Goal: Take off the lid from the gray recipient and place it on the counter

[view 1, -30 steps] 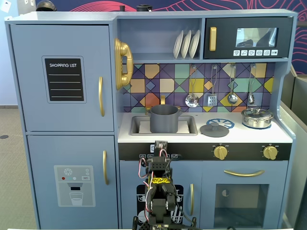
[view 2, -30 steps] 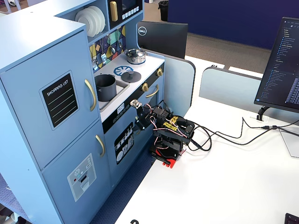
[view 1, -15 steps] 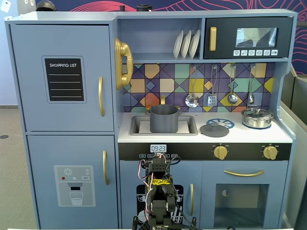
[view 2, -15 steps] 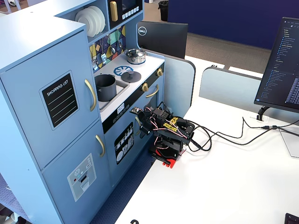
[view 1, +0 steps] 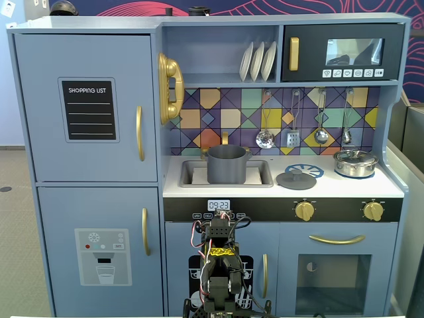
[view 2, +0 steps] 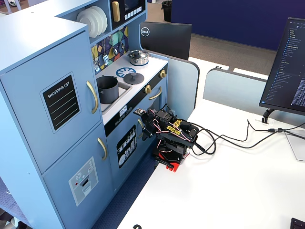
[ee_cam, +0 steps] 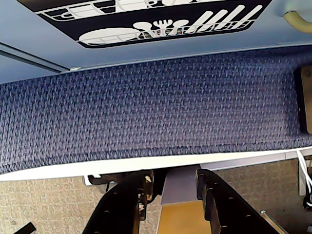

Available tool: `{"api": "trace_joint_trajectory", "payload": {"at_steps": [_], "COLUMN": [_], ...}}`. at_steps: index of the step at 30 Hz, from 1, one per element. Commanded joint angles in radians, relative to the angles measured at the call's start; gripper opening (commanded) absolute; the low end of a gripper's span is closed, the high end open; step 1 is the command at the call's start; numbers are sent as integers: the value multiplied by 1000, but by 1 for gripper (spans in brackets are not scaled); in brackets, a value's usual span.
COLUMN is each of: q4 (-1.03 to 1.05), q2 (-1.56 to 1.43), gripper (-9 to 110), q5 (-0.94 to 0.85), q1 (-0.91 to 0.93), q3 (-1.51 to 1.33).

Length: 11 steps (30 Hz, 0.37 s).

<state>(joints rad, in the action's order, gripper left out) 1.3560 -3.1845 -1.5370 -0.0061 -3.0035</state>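
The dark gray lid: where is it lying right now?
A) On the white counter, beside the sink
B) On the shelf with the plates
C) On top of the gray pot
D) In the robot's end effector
A: in a fixed view the lid lies flat on the counter, to the right of the sink where the open gray pot stands, and the end effector in the wrist view holds nothing.
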Motion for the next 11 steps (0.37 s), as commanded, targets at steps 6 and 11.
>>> {"api": "trace_joint_trajectory", "payload": {"at_steps": [6, 11], "q4": [173, 173], "q2": [6, 6], "gripper": [4, 5], "q5": [26, 26], "q1": [18, 18], "q3": [2, 2]}}
